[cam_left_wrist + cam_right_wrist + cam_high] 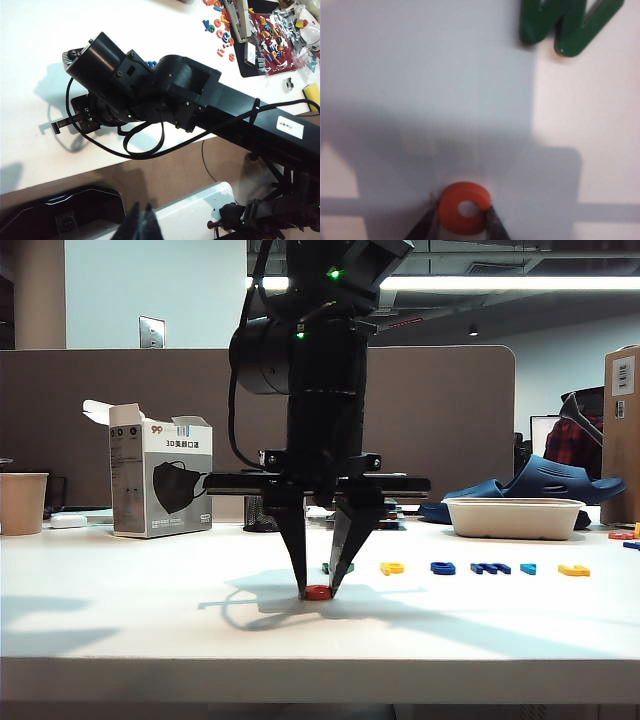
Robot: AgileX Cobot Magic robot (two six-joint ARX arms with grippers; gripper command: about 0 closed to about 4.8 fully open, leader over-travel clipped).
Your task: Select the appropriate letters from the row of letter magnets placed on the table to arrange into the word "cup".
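Table [120, 590] of plain white fills the lower half of the exterior view, and the right gripper [318, 590] stands at frame centre, pointing straight down with both fingertips at the surface. Its jaws are narrow and pinch the red c [318, 592], which lies flat on the table in front of the row of letters. In the right wrist view the c [464, 208] sits between the two dark fingertips [425, 225], each pressing one side of the ring, its gap turned toward the right of that frame. The green letter [344, 567] lies just behind the gripper in the exterior view, partly hidden by a finger; in the right wrist view it [567, 25] is well apart from the c, at the upper right. To the right of centre the row continues: a yellow letter [392, 567], a dark blue letter [442, 567], a second dark blue letter [491, 568], a light blue letter [528, 568] and a second yellow letter [574, 569]; their shapes are too small to read. The left gripper [142, 222] shows at the bottom edge of the left wrist view, off the table, its fingertips together.
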